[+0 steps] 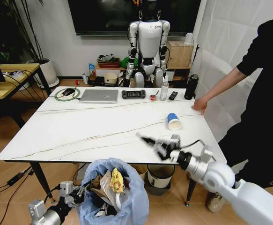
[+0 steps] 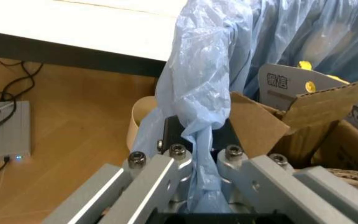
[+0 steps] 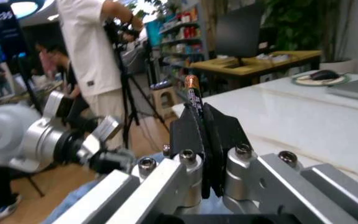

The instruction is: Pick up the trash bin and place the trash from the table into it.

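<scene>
The trash bin, lined with a puffy light-blue bag, hangs in front of the table's near edge. It holds torn brown cardboard, paper and wrappers. My left gripper is shut on the bag's bunched rim at the bin's left side. Just above the table's near right part, my right gripper is shut on a thin dark stick with an orange-brown tip. A blue paper cup lies on its side farther right on the table. A small red item sits near the far edge.
Along the far edge lie a silver laptop, a controller, a clear bottle and a black bottle. A person's hand rests on the right edge. A cream bucket stands under the table. A wooden desk is at left.
</scene>
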Robot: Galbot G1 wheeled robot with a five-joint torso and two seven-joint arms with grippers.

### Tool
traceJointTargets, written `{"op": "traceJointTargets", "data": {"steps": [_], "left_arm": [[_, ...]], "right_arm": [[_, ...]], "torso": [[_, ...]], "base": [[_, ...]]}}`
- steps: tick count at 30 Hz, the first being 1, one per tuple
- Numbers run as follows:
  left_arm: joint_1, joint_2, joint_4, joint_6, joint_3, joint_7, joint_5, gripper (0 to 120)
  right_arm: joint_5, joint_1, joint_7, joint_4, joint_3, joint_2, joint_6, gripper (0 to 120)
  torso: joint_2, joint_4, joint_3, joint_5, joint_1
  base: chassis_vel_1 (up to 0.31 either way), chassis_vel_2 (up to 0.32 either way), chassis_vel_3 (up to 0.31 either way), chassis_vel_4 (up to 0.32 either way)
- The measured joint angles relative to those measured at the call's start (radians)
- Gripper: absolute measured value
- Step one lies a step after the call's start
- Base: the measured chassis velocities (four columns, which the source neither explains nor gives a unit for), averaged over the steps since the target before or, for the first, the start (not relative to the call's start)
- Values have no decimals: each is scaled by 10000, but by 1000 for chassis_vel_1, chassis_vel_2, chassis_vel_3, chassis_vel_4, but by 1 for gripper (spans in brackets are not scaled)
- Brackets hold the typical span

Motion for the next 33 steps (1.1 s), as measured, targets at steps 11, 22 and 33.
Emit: {"op": "traceJointTargets", "data": {"steps": [11,22,33], "left_arm": [[21,-42,-111,49,10,-40,19,0],[-46,21,-125,60,16,-41,-22,0],[-401,444,35,97,205,-47,-325,0]], "right_arm": [[-1289,660,459,-63,-1426,285,447,0],[-1634,1521,406,-459,-2232,641,848,0],[-1650,1560,225,-698,-2388,563,955,3]], "torso": [[0,0,0,0,0],[-1,0,1,0,1],[-2,-2,2,0,1]], "base": [[0,0,0,0],[0,0,0,0],[0,0,0,0]]}}
